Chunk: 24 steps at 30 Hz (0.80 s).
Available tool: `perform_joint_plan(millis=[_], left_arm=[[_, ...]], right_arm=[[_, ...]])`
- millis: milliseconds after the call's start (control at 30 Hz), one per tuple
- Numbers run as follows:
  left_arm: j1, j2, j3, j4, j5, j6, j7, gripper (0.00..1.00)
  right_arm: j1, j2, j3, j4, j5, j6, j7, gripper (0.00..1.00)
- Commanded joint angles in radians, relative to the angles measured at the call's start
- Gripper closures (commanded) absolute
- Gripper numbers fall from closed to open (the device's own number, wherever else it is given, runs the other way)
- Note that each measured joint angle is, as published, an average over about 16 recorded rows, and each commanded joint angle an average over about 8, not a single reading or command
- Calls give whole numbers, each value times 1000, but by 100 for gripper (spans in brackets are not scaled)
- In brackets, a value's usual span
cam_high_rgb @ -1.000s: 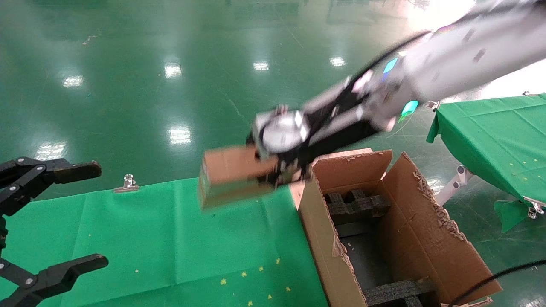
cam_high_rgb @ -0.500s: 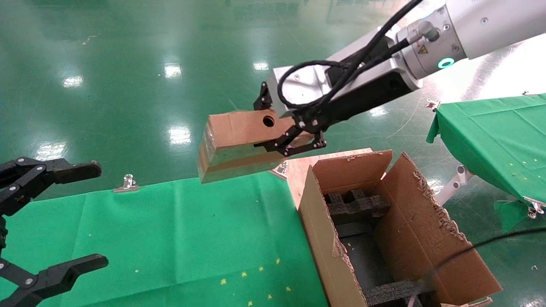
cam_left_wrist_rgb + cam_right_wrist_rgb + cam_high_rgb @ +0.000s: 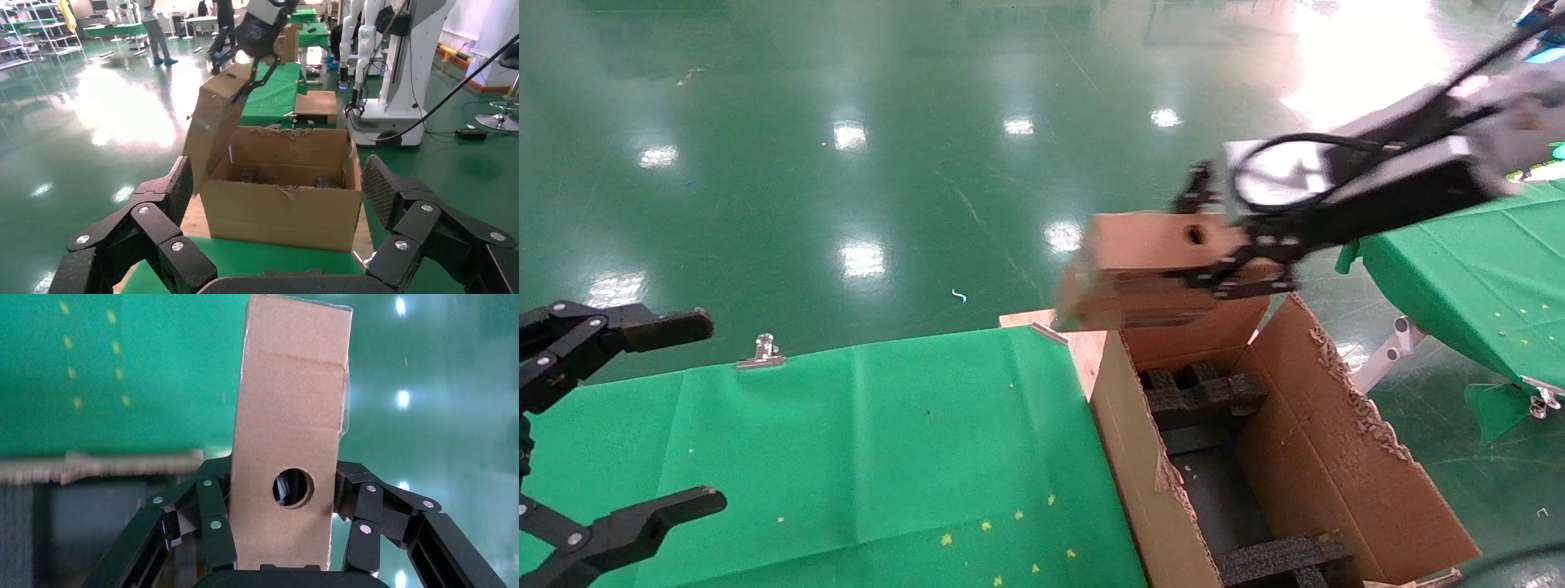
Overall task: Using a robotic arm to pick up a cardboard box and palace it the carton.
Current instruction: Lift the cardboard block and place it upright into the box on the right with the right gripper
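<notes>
Head view: right gripper [image 3: 1238, 265] up in the air, jaws clenched on the cardboard box [image 3: 1148, 265], round hole facing up, hanging over the far end of the open carton [image 3: 1344, 474], not touching it. Black foam inserts [image 3: 1201, 392] down inside. Left gripper [image 3: 625, 425] parked over the green counter [image 3: 887, 457], jaws spread wide, nothing between them.

Left wrist view: same spread fingers [image 3: 168, 199] up close, carton [image 3: 281, 211] straight ahead, cardboard box [image 3: 214, 125] tilted above its far corner.

Right wrist view: cardboard box [image 3: 291, 429] pinched between both fingers [image 3: 211, 520], hole near the grip.
</notes>
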Motion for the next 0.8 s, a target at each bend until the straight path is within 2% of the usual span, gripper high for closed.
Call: perform_joint_plan(millis=[33,300,467,600,800], left_arm=[[0,0,0,0,0,0,0,0],[0,0,0,0,0,0,0,0],[0,0,0,0,0,0,0,0],[0,0,0,0,0,0,0,0],[0,0,0,0,0,0,0,0]], right_arm=[[15,44,-15,13,-9,-2,8,100],[42,206,-85,41,-13,4,74,100],[9,311,-105,41,25,45,185,100],[-48,410,-121,77,75,123,317,100],[-147,552,-177,190,144,290,501,100]])
